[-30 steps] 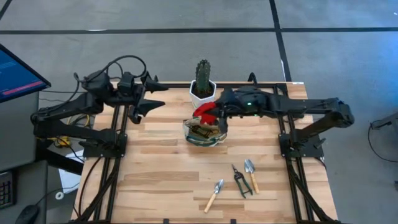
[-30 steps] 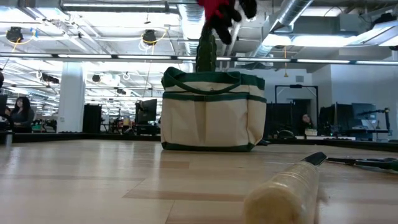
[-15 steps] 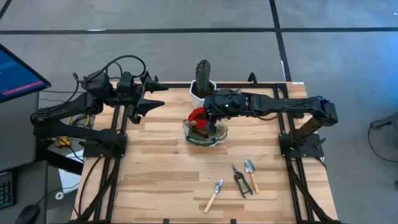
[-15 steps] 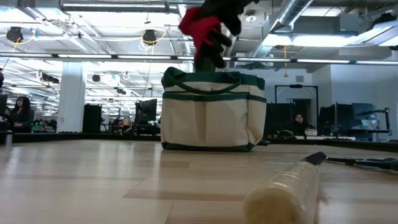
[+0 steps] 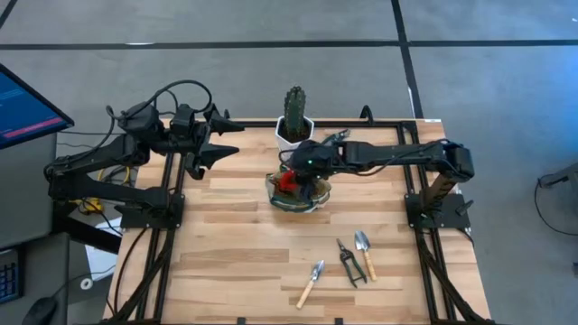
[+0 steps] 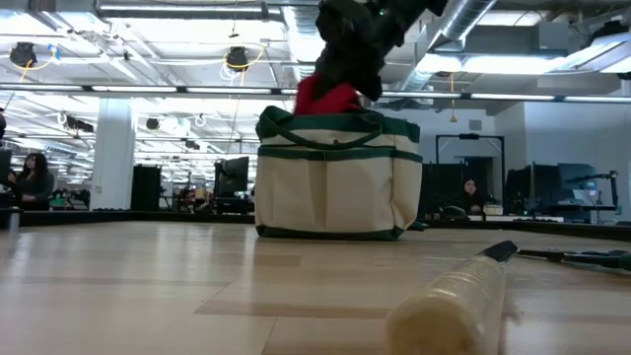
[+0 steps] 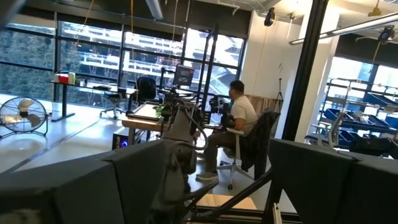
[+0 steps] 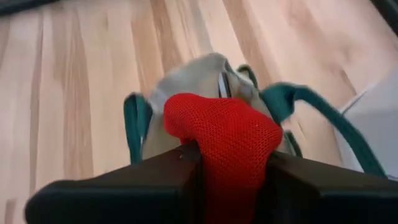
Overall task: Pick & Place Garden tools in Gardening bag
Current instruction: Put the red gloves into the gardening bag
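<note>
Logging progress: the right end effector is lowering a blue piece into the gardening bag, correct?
Not blue. The piece clamped in the right end effector is red, as the right wrist view shows; it is over the gardening bag opening.

Gardening bag [image 6: 337, 177]: cream fabric, dark green trim and handles. Red piece [image 8: 224, 140]: bright red, fine mesh weave. Cactus [image 5: 294, 108]: green, in a white pot [image 5: 289, 134]. Worktop [image 5: 235, 244]: pale wood planks with darker streaks. Both arms: dark. Fork [image 5: 310, 283]: wooden handle, metal head.
</note>
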Controlling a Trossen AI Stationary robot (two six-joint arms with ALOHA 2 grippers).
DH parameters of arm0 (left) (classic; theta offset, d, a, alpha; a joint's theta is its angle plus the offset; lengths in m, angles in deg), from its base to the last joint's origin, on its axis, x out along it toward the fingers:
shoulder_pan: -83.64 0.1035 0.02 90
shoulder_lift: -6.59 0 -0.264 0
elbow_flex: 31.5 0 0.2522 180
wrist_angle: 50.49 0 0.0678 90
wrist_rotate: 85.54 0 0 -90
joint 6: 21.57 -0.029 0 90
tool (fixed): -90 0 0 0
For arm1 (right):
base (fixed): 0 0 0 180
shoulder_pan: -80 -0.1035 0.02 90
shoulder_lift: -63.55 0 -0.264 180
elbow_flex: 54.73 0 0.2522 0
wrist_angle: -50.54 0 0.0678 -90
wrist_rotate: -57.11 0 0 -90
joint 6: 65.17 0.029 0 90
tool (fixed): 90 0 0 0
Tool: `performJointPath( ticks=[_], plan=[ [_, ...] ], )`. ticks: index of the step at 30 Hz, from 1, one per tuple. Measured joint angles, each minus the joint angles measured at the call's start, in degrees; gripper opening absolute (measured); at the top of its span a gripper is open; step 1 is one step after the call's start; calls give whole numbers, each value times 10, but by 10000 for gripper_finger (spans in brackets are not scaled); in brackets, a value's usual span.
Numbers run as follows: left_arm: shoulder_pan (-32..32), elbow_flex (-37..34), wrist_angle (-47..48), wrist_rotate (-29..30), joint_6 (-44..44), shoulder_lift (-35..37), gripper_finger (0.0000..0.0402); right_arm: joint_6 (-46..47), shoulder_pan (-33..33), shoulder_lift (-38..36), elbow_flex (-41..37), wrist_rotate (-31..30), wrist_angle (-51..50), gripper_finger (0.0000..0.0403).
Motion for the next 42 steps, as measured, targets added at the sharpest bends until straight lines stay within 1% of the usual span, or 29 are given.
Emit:
performJointPath(
  ticks=[3,5,18,24,32,34,39,42],
  plan=[
    [0,0,0,0,0,0,273,0,0,12,3,2,2,50],
    [0,0,0,0,0,0,273,0,0,18,-1,2,-25,50],
    [0,0,0,0,0,0,273,-14,-1,82,1,4,-25,50],
    [0,0,0,0,0,0,273,-17,0,91,1,2,-57,50],
    [0,0,0,0,0,0,273,-17,0,91,1,0,-66,50],
    [0,0,0,0,0,0,273,-17,-1,91,1,0,-66,72],
    [0,0,0,0,0,0,273,-17,-1,91,1,0,-66,174],
    [0,0,0,0,0,0,273,-12,-1,86,15,0,-95,224]
  ],
)
